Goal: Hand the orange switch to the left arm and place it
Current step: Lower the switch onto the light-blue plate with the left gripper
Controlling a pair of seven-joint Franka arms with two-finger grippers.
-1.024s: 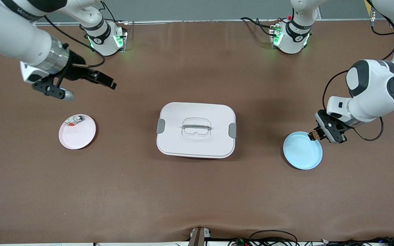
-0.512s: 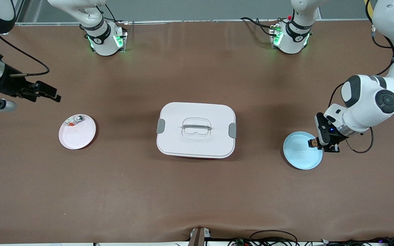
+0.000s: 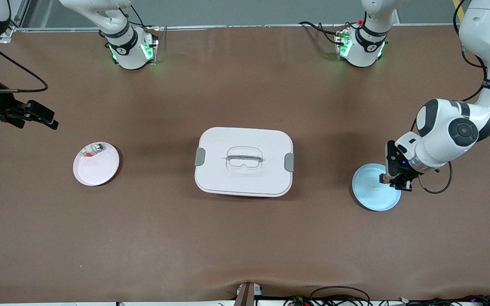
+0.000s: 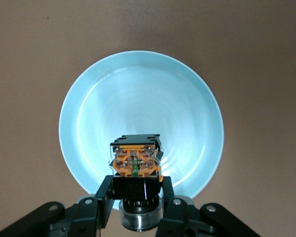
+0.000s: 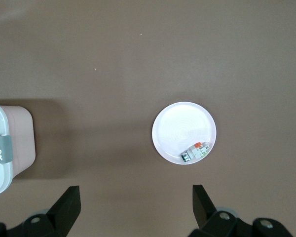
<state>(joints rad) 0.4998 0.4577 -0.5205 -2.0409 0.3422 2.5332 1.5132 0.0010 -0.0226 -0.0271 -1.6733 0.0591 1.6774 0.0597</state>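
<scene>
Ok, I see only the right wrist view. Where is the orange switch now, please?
Observer: The left gripper is shut on the orange switch.
Operator: Over what does it hang?
Observer: Over the light blue plate, at the left arm's end of the table.
Operator: And my right gripper?
Observer: The right gripper, open, waits over the table at the right arm's end, high up and almost over the pink plate.

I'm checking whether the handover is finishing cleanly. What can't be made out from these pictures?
- Front view: the orange switch is too small and half hidden by the left gripper, so its gap above the light blue plate is unclear.
- Front view: the right gripper is partly cut off by the edge.
- The small piece on the pink plate: markings unreadable.
</scene>
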